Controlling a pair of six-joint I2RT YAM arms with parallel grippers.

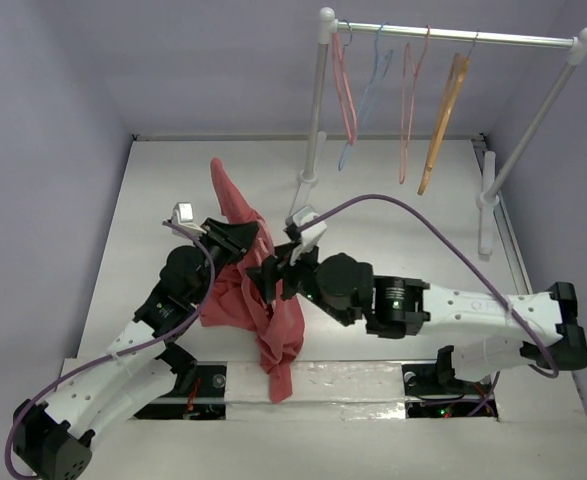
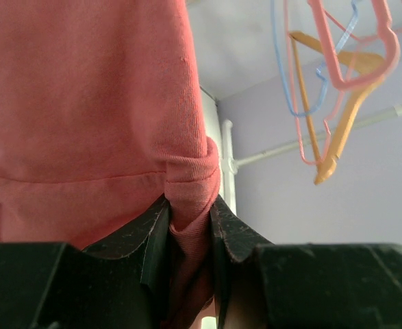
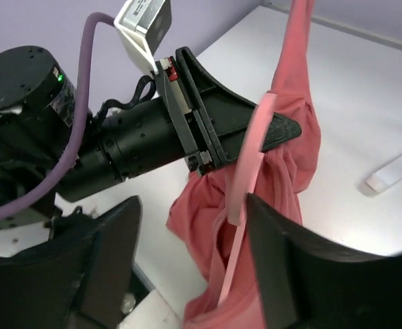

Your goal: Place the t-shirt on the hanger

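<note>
Left gripper (image 2: pixel 190 212) jaws clamped the t-shirt (image 2: pixel 84 103) hem; right gripper (image 3: pixel 190 233) jaws stood wide, holding nothing. Risk — the unsupported hanger (image 3: pixel 250 157) could slide free and drop.

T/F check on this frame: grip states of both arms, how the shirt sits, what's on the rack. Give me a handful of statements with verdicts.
1. The left gripper is clamped on the t-shirt. True.
2. The right gripper is shut on the hanger. False: its fingers stand wide apart, with the pink hanger running between them.
3. The t-shirt lies spread flat on the table. False: it is bunched up and held off the surface between the two arms.
4. An orange-tan hanger hangs on the rail. True.
</note>
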